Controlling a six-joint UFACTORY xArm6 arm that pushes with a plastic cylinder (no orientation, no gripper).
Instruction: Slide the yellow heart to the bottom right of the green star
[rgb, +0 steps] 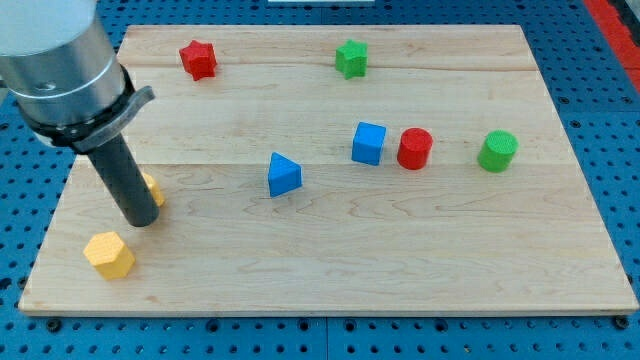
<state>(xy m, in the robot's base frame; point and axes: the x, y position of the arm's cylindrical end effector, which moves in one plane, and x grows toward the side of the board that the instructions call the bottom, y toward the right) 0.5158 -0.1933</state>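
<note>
The green star (351, 58) sits near the view's top, a little right of centre. A yellow block (153, 189), mostly hidden behind the rod so its shape cannot be made out, lies at the view's left. My tip (140, 220) rests on the board touching that block's lower left side. A second yellow block (109, 254), roughly hexagonal, lies below my tip near the board's bottom left corner.
A red star (198, 59) is at the top left. A blue triangle (283, 174) is near the centre. A blue cube (368, 143), a red cylinder (414, 149) and a green cylinder (497, 151) stand in a row at the right. The wooden board (450, 270) ends close below.
</note>
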